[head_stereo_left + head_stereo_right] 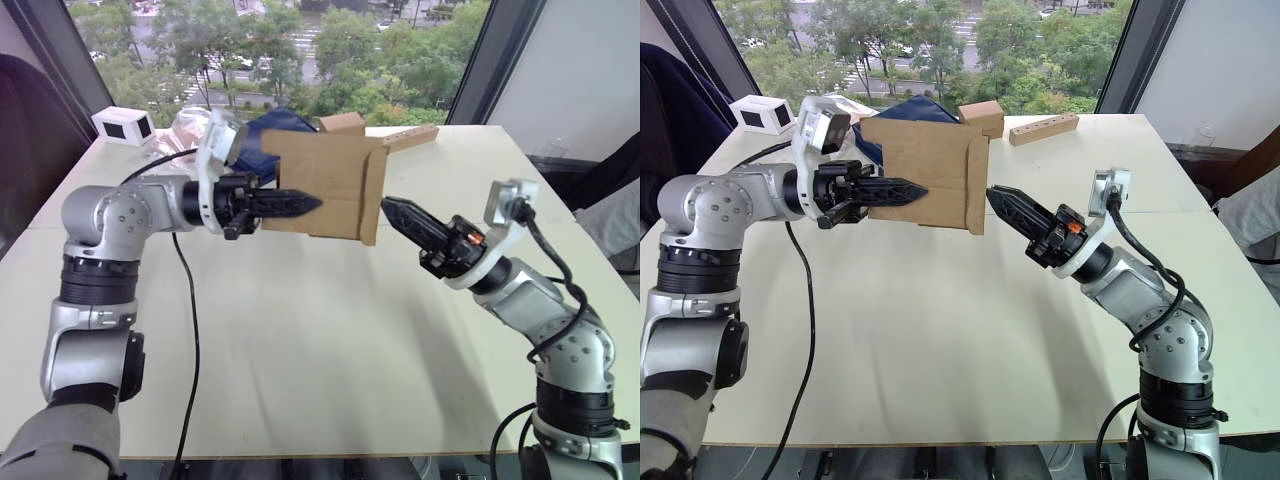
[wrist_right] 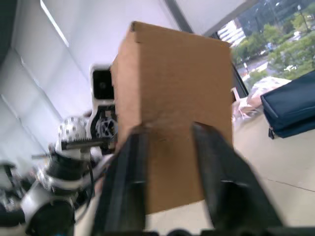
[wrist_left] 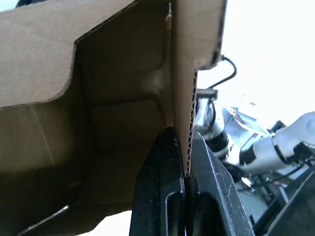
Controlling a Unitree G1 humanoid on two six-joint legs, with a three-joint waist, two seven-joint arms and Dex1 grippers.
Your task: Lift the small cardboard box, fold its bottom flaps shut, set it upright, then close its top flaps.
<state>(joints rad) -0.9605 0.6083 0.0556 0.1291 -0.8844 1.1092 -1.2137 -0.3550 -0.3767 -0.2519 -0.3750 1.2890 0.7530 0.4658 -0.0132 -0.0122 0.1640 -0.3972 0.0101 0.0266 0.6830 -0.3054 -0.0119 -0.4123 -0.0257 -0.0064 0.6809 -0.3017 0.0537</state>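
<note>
Holding the small cardboard box (image 1: 325, 183) aloft over the middle of the desk, the left gripper (image 1: 300, 204) pinches one wall. Lifting looks done; the right gripper (image 1: 395, 212), fingers parted, nears the bottom flaps (image 1: 373, 197), unfolded.

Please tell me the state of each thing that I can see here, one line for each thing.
small cardboard box: held up above the table, flaps not yet closed.
left gripper: shut on a wall of the box.
right gripper: open, fingertips at the box's end flap.
other small box: resting on the table.
wooden block: lying flat.
</note>
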